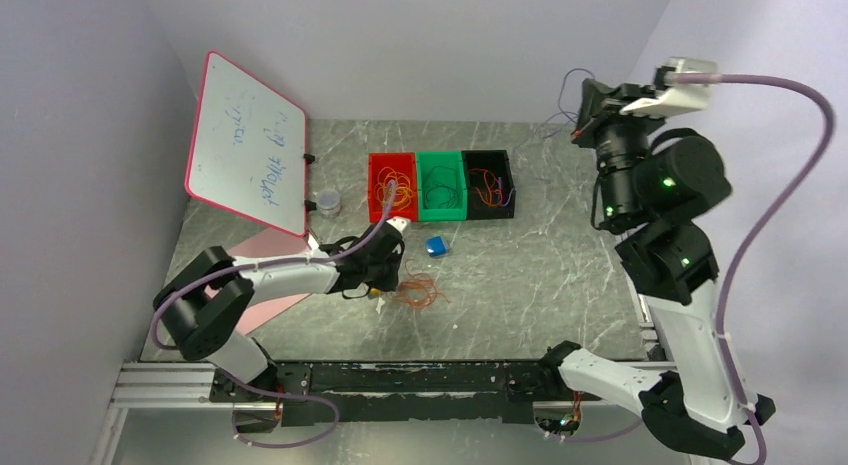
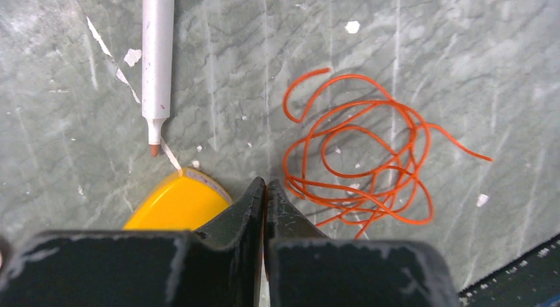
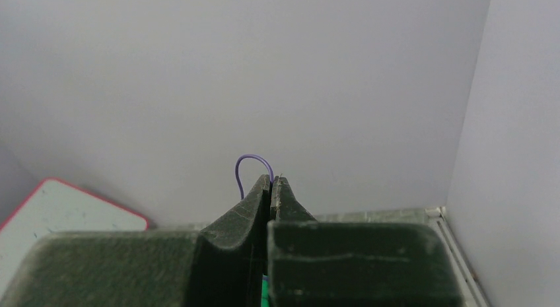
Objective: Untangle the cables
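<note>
A loose tangle of orange cable lies on the marble table, also visible as the tangle from above. My left gripper is down at its left edge with jaws together; a thin orange line shows in the seam, so a strand looks pinched. My right gripper is raised high by the back wall, shut on a thin purple cable that loops above its tips. From above, that gripper and purple cable are at the far right. More cables lie in the bins.
Red bin, green bin and black bin stand in a row at the back. A white marker and a yellow object lie left of my left gripper. A blue object, a small jar and a tilted whiteboard are nearby.
</note>
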{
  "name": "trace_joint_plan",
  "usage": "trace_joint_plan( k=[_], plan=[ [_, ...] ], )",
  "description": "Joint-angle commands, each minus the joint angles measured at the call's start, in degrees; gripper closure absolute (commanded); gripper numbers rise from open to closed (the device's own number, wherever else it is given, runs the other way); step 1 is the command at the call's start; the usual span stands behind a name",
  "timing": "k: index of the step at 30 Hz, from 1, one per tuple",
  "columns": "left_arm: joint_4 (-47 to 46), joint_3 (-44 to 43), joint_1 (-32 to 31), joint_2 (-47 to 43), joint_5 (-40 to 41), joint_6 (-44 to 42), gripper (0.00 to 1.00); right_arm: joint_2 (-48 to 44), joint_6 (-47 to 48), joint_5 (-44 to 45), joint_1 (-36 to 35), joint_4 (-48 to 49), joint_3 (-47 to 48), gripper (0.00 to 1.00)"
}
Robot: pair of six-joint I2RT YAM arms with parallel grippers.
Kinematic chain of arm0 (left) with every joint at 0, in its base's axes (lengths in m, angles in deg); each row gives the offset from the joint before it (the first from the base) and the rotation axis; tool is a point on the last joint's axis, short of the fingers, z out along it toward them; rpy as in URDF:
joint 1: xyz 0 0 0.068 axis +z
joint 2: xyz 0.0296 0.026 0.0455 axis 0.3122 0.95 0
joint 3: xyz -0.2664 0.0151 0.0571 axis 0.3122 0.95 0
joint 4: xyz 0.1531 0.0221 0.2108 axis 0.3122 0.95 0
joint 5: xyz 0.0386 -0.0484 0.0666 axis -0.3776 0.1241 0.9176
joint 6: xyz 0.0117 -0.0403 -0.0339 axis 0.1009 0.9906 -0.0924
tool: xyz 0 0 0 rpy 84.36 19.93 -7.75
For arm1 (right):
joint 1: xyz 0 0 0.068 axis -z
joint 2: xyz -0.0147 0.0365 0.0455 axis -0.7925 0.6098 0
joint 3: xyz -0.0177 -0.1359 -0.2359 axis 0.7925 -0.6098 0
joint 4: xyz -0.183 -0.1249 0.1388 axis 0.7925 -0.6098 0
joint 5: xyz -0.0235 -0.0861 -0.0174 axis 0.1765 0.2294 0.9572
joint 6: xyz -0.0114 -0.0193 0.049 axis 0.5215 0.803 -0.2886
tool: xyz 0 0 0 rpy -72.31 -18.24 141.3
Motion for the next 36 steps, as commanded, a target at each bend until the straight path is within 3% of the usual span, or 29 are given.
trace_joint_plan(
  k=[1, 7, 14, 36],
  plan=[
    [-2.7, 1.4, -0.5, -5.6, -1.8, -0.7, 0.93, 1.7, -1.2, -2.2, 0.1, -2.3, -3.1, 1.0],
    [-3.8, 3.3, -0.5, -9.5, -2.1, -0.2, 0.93, 4.9, -4.8, -8.1, 0.1, -1.7, -8.1, 1.0],
    [-3.4, 4.1, -0.6, -11.0, -2.2, 0.2, 0.93, 10.0, -5.9, -8.8, 0.1, 2.8, -12.7, 1.0],
    [-1.3, 4.3, -0.6, -12.7, -2.3, 0.3, 0.93, 30.0, -11.2, -25.1, 8.2, 15.1, -11.5, 1.0]
  ],
)
